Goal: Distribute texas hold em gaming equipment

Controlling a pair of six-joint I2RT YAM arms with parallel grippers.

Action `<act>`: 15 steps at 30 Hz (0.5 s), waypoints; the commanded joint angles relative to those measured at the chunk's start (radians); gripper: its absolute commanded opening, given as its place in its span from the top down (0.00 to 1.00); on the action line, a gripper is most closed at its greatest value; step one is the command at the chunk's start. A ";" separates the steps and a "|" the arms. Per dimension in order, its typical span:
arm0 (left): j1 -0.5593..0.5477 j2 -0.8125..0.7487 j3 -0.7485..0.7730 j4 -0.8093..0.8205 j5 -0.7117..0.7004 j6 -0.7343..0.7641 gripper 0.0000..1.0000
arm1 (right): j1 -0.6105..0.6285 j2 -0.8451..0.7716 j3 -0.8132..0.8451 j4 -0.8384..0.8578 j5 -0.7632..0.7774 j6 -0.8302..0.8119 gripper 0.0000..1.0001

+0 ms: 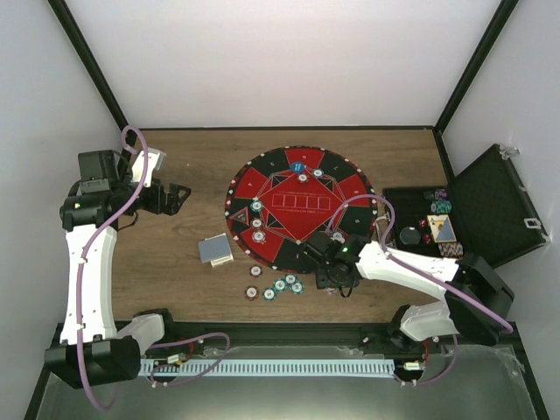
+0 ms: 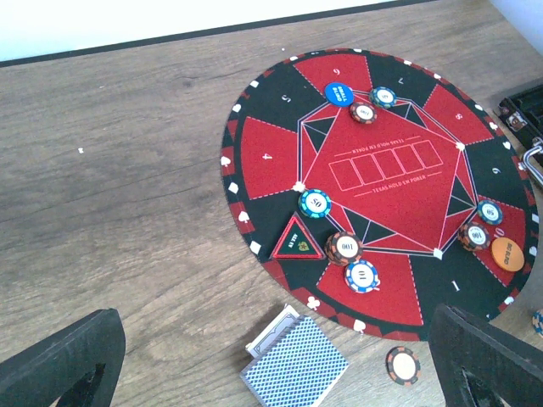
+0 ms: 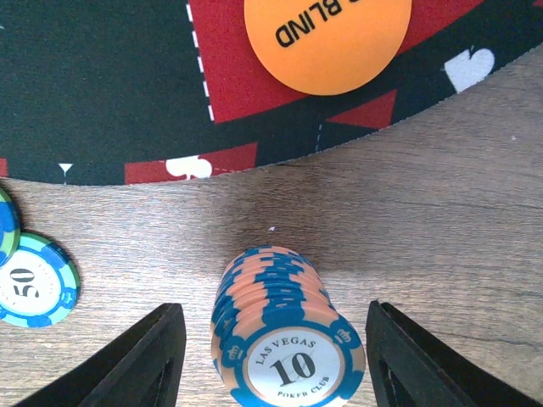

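Note:
A stack of blue-and-orange "10" poker chips (image 3: 284,339) stands on the wood just off the mat's near edge. My right gripper (image 3: 276,309) straddles it, open, with a gap on each side; its fingers (image 3: 144,360) do not touch the stack. In the top view the right gripper (image 1: 337,273) sits at the mat's lower right rim. An orange blind button (image 3: 327,34) lies on the mat just beyond. A blue-backed card deck (image 2: 295,365) lies left of the mat. My left gripper (image 1: 178,198) hovers open and empty over the table's left side.
The round red-and-black mat (image 1: 297,206) carries single chips (image 2: 315,203), a blue button (image 2: 338,91) and a triangular marker (image 2: 297,242). Loose chips (image 1: 282,285) lie on the wood near its front edge. The open black case (image 1: 490,206) stands at the right.

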 commanded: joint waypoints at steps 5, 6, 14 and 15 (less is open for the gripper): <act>0.005 -0.007 0.028 0.001 0.002 0.015 0.00 | 0.012 0.021 -0.005 -0.013 0.012 0.020 0.37; 0.005 -0.006 0.027 0.001 0.002 0.015 0.00 | 0.015 0.021 -0.006 -0.016 0.013 0.020 0.37; 0.005 -0.004 0.025 0.003 0.006 0.014 0.00 | 0.027 0.000 -0.008 -0.033 0.014 0.035 0.43; 0.004 -0.004 0.025 0.003 0.007 0.013 0.00 | 0.027 -0.002 -0.009 -0.035 0.014 0.035 0.44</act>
